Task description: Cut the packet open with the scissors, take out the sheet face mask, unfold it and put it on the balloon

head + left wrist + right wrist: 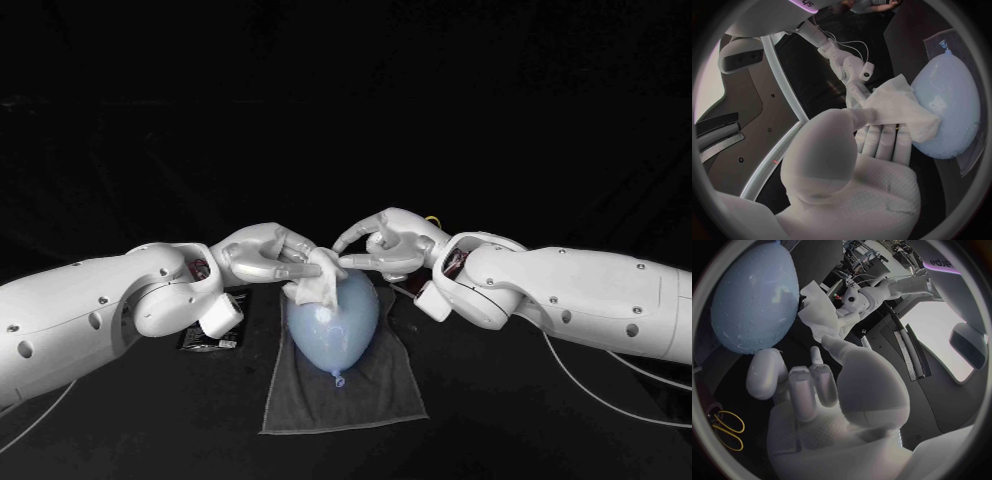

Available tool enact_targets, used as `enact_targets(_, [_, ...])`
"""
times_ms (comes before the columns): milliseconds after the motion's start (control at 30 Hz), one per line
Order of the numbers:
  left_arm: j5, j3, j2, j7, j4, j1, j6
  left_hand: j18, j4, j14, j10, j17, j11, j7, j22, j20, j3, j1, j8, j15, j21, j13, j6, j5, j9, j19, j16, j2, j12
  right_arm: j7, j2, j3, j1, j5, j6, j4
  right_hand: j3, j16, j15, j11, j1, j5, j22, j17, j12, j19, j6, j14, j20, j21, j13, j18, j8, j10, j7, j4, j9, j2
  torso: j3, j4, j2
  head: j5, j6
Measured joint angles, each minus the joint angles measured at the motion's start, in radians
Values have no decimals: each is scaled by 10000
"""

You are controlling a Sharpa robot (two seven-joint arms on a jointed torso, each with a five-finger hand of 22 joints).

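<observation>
Black desk (548, 420) under us and black drape behind it, all dark out there. Laid flat on the desk is one dark grey cloth towel (382, 400), and along it lies one pale blue teardrop balloon (335, 325), knot end towards the robot.

One white sheet face mask (320, 287) is out, still bunched, and draped over the balloon's far, rounded end. One pair of yellow-handled scissors (726, 429) lies on the desk down by the right wrist, well apart from the balloon.

Both arms reach in low and meet over the balloon's far end. The left hand (263, 255) has the mask pinched, thumb on top and fingers (886, 142) beneath, the sheet trailing from that grip onto the balloon. The right hand (392, 245) is curled just opposite, fingertips up against the mask's near edge. Whether it is really clamping the sheet or only touching it, I cannot tell.
</observation>
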Motion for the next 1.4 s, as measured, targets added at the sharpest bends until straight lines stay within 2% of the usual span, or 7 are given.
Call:
enact_targets(367, [-136,0,-8,36,33,-2,105,1,-26,35,18,9,-19,-38,36,0,-28,-55,-2,-34,87,0,35,0,0,0,0,53,0,-4,70,0,0,1,417,-54,0,9,0,-35,0,-95,5,-1,0,0,65,0,-1,0,0,0,-49,34,-32,0,-90,0,-11,8,-2,-12,-18])
enact_targets(800, [-181,-2,-33,45,38,-5,126,-6,-26,35,36,19,-36,-38,48,-32,-28,-67,-5,-34,87,0,34,0,-3,-33,0,40,-20,-36,40,-2,0,-65,882,9,3,7,-38,-36,52,-116,0,-8,26,-1,303,-34,-1,46,0,0,-49,33,-88,-3,-171,52,-6,2,-2,12,-27])
enact_targets(933, [-189,-2,-36,45,38,-4,126,-7,-26,34,35,20,-36,-38,48,-36,-28,-79,-12,-33,87,0,34,0,-2,-37,0,28,-21,-5,39,-2,0,-57,896,26,83,2,-61,-130,236,-20,-4,-8,79,44,650,-56,-46,127,0,0,-46,53,-170,-81,-196,236,0,0,-2,14,-28])
enact_targets(1100, [-192,-2,-43,45,41,-4,126,-9,-26,34,35,19,-36,-39,65,-36,-28,-79,-13,-33,133,0,33,0,2,-37,0,27,-22,66,31,-2,-2,15,800,40,310,-1,-241,-402,436,-296,-3,-6,143,126,1288,-120,-240,315,0,1,417,38,-477,-194,-84,755,2,-1,-2,0,-32])
enact_targets(1133, [-193,-2,-46,45,41,-4,126,-10,-26,34,35,19,-36,-39,64,-36,-28,-78,-14,-33,133,0,33,0,4,-37,0,27,-22,97,22,-2,-3,48,741,41,394,-3,-327,-475,396,-389,-3,-5,143,164,1361,-105,-278,366,0,0,552,39,-534,-165,-33,899,2,-1,-2,-7,-32])
enact_targets(1233, [-194,-1,-51,44,41,-3,126,-11,-26,34,35,27,-36,-61,64,-35,-28,-78,-27,-33,133,0,55,0,10,-37,0,27,-22,172,-6,-2,-3,164,544,43,632,-27,-363,-523,355,-661,-1,0,143,165,1414,-140,-383,407,0,-4,804,57,-586,-149,55,1044,2,0,-2,-14,-27])
enact_targets(1400, [-195,-1,-69,35,38,-2,126,-12,-53,34,34,30,-35,-74,74,-35,-55,-78,-8,-33,133,0,69,0,9,-36,0,27,-23,285,-72,-2,-3,370,197,52,918,8,-382,-591,255,-815,2,0,143,166,1356,-155,-384,431,0,-5,1019,52,-651,-82,65,1171,2,3,-3,-16,-23])
